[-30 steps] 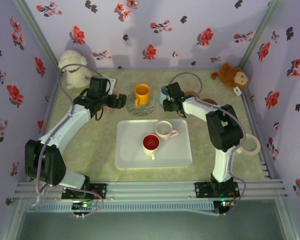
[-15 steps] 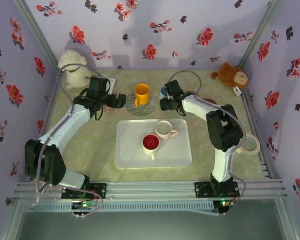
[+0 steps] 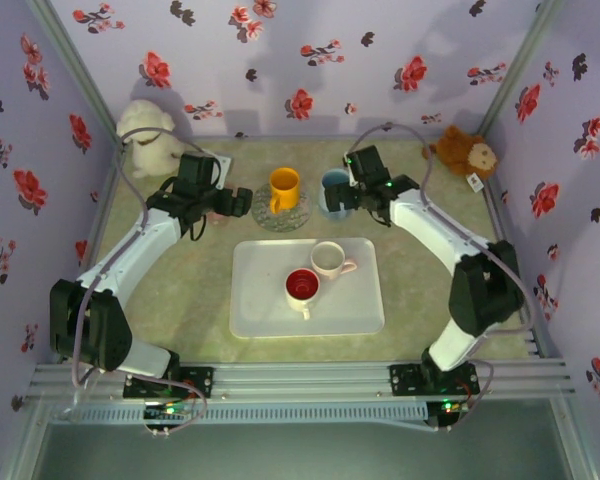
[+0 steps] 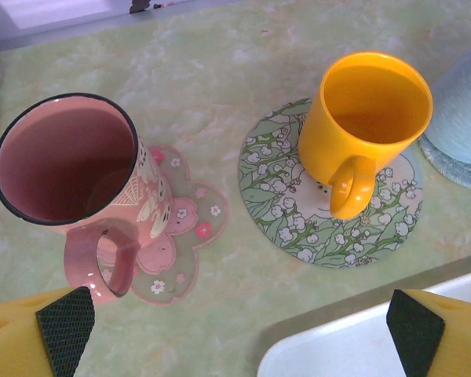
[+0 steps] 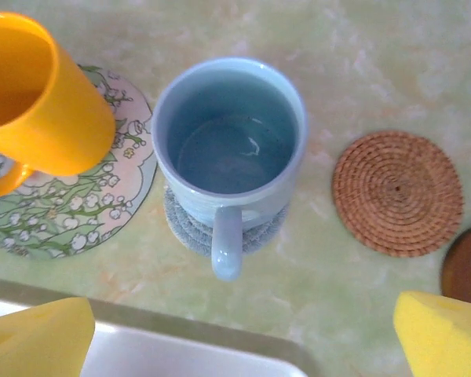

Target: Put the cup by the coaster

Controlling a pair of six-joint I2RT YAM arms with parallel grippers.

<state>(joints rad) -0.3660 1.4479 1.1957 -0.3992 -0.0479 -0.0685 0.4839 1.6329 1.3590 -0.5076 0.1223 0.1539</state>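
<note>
The right gripper's (image 3: 350, 198) yellow fingers (image 5: 39, 338) are spread wide and hold nothing. Ahead of them, just past the white tray's (image 3: 265, 315) far edge, the blue cup (image 5: 229, 149) stands upright on a grey coaster (image 5: 187, 229). The right wrist view also makes out a woven coaster (image 5: 397, 192) further right along that edge. The top view shows the right arm stretched past the tray's right side. The left gripper (image 4: 235, 330), also spread and empty, hovers beyond the tray's far left corner.
</note>
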